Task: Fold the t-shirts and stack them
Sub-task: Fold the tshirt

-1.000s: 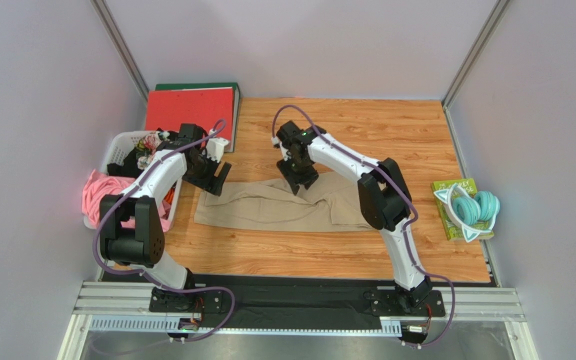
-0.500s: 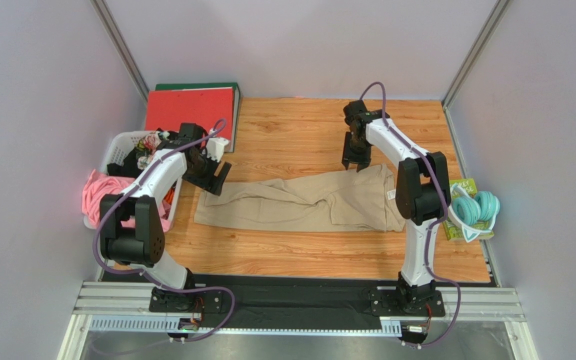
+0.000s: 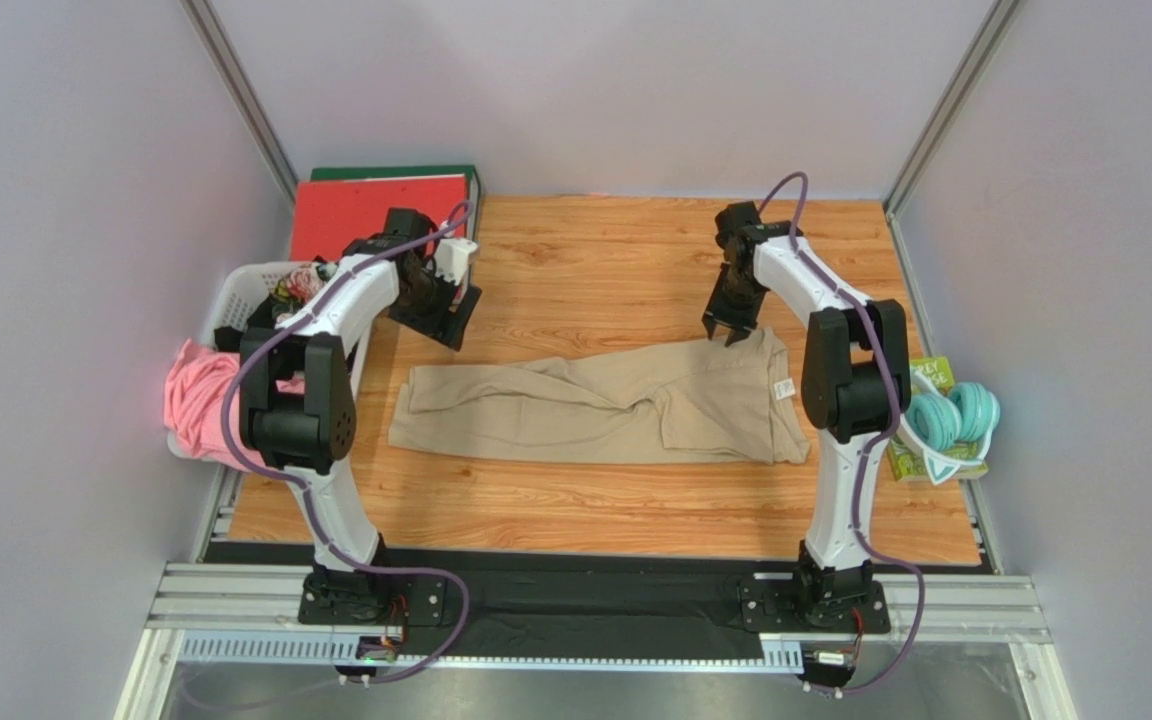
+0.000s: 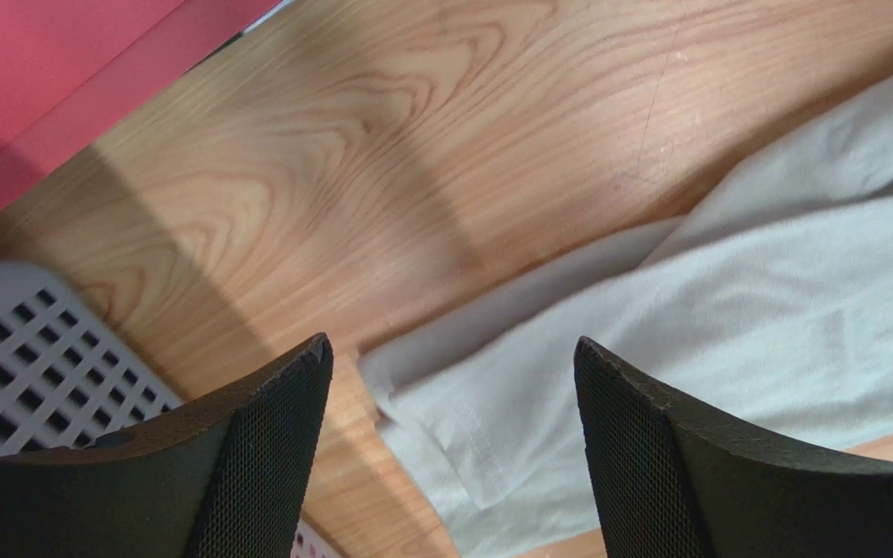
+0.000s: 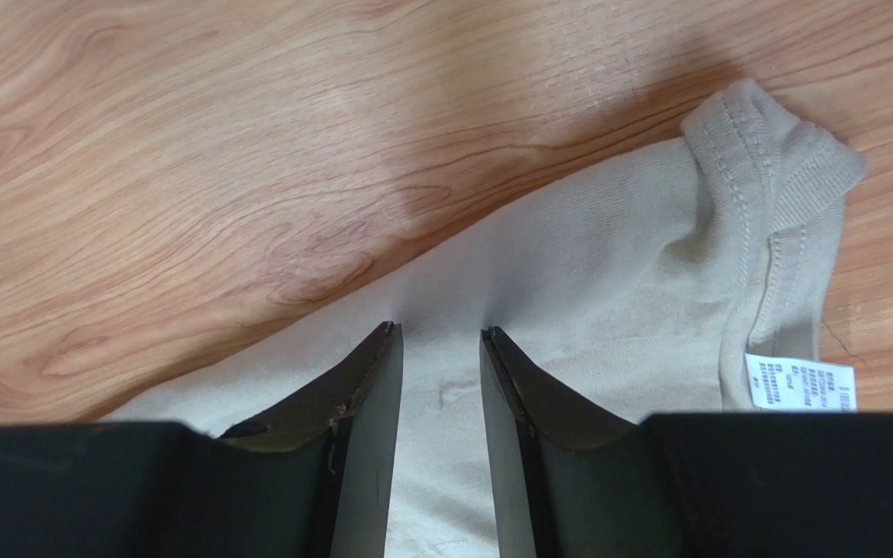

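- Across the middle of the overhead view, the tan t-shirt [image 3: 597, 408] lies in a long, rumpled strip on the wooden table [image 3: 612, 255], running left to right between the two arms.
- Look at its right end: a small white label [image 3: 782, 389] shows near the edge, and the right wrist view picks it out again [image 5: 801, 384] beside a ribbed, stitched corner of the cloth.
- Right gripper [image 3: 728, 326] is up at the shirt's upper right corner, pointing down at the far edge.
- From its own camera, the right gripper [image 5: 440, 337] has its jaws drawn close with a narrow gap between them, and tan cloth [image 5: 603, 267] shows through that gap. I can't tell whether the tips touch the fabric; nothing looks pinched.
- Over to the left gripper [image 3: 440, 308], in the upper left of the frame, above the shirt's left end and clear of it.
- Its wrist view shows the left gripper [image 4: 451, 360] spread wide and holding nothing, with the shirt's corner [image 4: 766, 326] lying flat on the wood below.
- A white basket [image 3: 244, 285] sits at the left edge with pink cloth [image 3: 199, 390] spilling over its side.
- A red binder [image 3: 379, 218] lies above the basket, and teal headphones [image 3: 950, 413] rest at the right edge.
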Tool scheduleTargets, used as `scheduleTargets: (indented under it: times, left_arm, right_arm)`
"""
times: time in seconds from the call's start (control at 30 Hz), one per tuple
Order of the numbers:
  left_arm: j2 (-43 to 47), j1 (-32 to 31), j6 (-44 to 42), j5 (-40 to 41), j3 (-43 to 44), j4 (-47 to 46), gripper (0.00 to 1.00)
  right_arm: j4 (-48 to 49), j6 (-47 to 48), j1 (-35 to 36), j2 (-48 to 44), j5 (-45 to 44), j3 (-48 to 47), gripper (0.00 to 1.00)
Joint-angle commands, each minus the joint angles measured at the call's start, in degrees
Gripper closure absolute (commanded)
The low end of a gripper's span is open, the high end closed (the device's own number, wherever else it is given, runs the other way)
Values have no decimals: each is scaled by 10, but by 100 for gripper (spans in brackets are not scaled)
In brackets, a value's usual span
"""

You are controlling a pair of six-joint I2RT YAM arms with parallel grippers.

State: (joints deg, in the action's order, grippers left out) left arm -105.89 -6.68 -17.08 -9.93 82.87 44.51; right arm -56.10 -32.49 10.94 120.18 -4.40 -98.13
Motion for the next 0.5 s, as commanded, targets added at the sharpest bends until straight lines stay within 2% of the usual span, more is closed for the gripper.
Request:
scheduleTargets:
  times: [0.0,0.3,0.47]
  left_arm:
    - [-20,-3,11,8,7,3,19]
    - [2,-2,-21,60,-100,-31,19]
    - [9,3,-31,76,-116,-38,19]
  right_arm:
    - [13,-32,-18,9,19,23,65]
    - [33,-48,-41,29,59,57,66]
    - [44,-51,-54,34,75,61,66]
